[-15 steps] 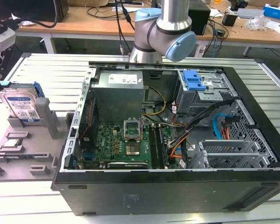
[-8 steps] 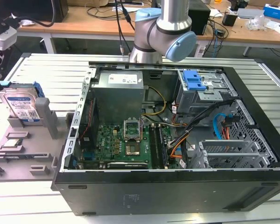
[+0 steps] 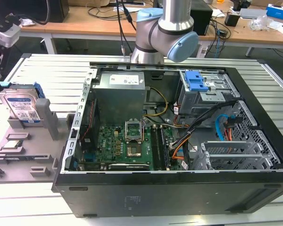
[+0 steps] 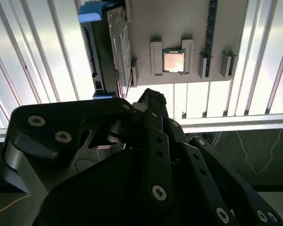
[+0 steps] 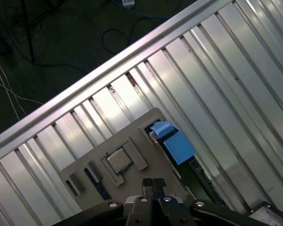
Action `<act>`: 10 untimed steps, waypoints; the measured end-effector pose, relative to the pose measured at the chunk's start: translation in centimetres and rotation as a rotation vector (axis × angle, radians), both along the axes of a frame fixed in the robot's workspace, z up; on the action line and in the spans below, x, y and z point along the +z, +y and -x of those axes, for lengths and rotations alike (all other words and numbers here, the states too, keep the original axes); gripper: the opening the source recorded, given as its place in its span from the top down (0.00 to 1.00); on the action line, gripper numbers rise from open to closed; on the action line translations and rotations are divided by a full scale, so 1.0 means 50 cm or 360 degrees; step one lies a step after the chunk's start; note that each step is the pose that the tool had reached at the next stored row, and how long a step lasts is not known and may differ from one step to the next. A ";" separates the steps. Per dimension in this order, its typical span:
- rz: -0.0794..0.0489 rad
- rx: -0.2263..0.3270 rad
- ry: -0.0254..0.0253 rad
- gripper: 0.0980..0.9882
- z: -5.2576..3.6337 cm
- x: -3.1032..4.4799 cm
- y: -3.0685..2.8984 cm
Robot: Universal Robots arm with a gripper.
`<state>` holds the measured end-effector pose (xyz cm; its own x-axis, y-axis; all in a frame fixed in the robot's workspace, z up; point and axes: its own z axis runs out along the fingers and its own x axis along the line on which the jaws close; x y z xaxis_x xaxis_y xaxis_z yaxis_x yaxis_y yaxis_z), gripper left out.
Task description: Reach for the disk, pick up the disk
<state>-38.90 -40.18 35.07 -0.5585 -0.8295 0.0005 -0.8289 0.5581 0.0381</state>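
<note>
Because the two black fingertips (image 5: 147, 187) sit pressed together in the first wrist view, I read the jaws as closed, with nothing held between them. The gripper (image 5: 153, 186) hangs above a grey plastic holder (image 5: 132, 134) and touches nothing on it. In the second wrist view the gripper (image 4: 148, 96) points toward the same holder (image 4: 179, 23), with its dark linkages in the foreground.

Just beside the fingertips, in both wrist views, a small square silver chip (image 5: 119, 160) (image 4: 173, 61) lies flat in its pocket. The disk (image 5: 177, 146) stands on edge in a slot of the holder, a little beyond the chip and apart from the gripper. From above I see its thin edge and blue plastic frame. In the second wrist view the disk (image 4: 119, 47) also shows edge-on.

In the exterior view the disk (image 3: 21, 106) stands upright in the holder (image 3: 47, 117) at the exterior view's left, its blue-and-white label facing the camera. The chip (image 3: 12, 144) lies nearer the camera than the disk. The holder rests on a ribbed metal table (image 3: 52, 70). On the same table, to the exterior view's right of the holder, an open computer case (image 3: 179, 197) lies on its side, showing a green circuit board (image 3: 122, 146). The arm (image 3: 165, 33) rises behind the case.
</note>
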 end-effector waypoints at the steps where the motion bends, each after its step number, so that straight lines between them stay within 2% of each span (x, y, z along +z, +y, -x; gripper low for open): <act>1: 0.0000 0.0023 0.00000 0.99 0.000 0.000 0.000; 7: 0.0000 0.0122 -0.00001 0.99 0.000 0.000 0.000; 10: 0.0000 0.0201 0.00000 0.99 0.000 0.000 0.000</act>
